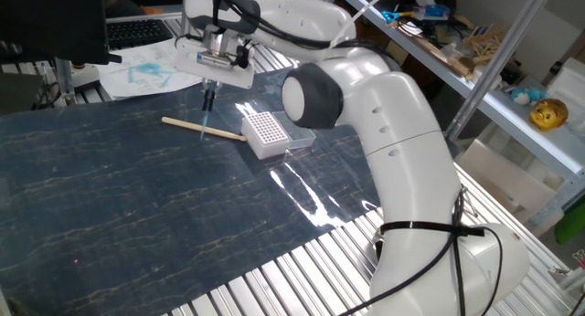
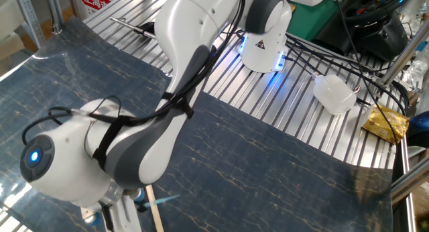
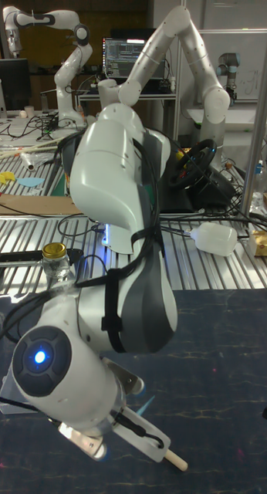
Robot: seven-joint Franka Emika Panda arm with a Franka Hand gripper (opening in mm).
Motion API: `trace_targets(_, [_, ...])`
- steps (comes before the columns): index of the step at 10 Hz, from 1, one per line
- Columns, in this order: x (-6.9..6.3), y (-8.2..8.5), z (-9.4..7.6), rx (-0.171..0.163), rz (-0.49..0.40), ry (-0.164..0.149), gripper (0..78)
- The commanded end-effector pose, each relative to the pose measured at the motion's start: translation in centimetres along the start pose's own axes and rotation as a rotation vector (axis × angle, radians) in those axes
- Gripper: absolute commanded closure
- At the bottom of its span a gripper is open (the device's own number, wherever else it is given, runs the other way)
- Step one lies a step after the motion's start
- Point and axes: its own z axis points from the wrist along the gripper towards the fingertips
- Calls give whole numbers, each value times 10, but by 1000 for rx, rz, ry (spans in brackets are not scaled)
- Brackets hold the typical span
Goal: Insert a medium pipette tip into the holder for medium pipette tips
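Tool (image 1: 209, 94) pinching the slender teal-blue plastic pipette tip (image 1: 206, 121) upright, point down, hangs left of the white grid-topped holder box (image 1: 266, 133).

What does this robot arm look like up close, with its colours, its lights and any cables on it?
The arm is made of glossy white rounded shells with dark grey joint sections. A thin black cable is wrapped around its lower body. A round blue light glows on the end cap of one joint. The gripper has a flat white body and short dark fingers.
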Motion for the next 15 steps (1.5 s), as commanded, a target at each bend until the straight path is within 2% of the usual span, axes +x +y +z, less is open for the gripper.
trace_targets(1, [10, -6, -17, 17, -28, -72, 765])
trace_targets(3, [14, -9, -22, 21, -50, -119, 765])
trace_targets(4, [15, -11, -25, 25, -59, -130, 765])
trace_targets(6, [18, -15, -30, 30, -76, -140, 765])
trace_targets(9, [21, -24, -40, 41, -104, -175, 765])
trace_targets(12, [21, -28, -49, 48, -120, -190, 765])
trace_targets(15, [22, -37, -59, 78, -150, -250, 765])
